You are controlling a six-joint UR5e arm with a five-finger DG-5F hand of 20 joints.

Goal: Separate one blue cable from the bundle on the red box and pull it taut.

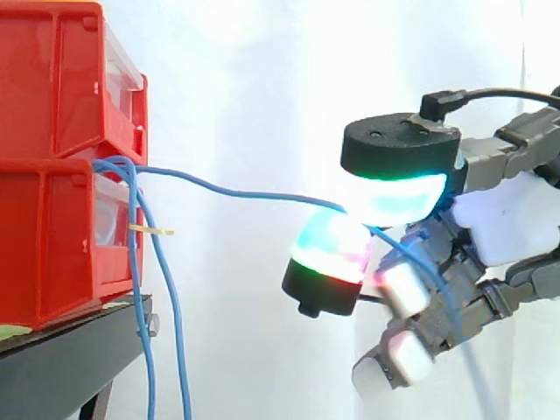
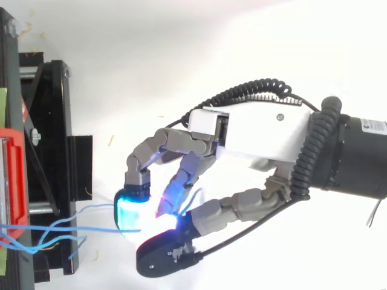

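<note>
Two red bins point(image 1: 52, 175) are stacked at the left in the side view. A bundle of thin blue cables point(image 1: 166, 297) comes out between them and hangs down past the stand. One blue cable point(image 1: 236, 191) leaves the bundle and runs right, sagging slightly, to my hand point(image 1: 507, 219). The hand is shut on that cable, pinching it between a cyan-glowing pad point(image 1: 394, 197) and a green and magenta pad point(image 1: 331, 249). Past the pinch the cable drops down in front of the fingers. In the top view the same cable point(image 2: 91, 229) reaches the hand point(image 2: 260, 133) from the red bin point(image 2: 12, 181).
The bins rest on a black stand point(image 1: 70, 350) whose frame point(image 2: 54, 151) lies left of the hand in the top view. A small yellow tie point(image 1: 150, 230) sits on the hanging cables. A white curtain is behind everything.
</note>
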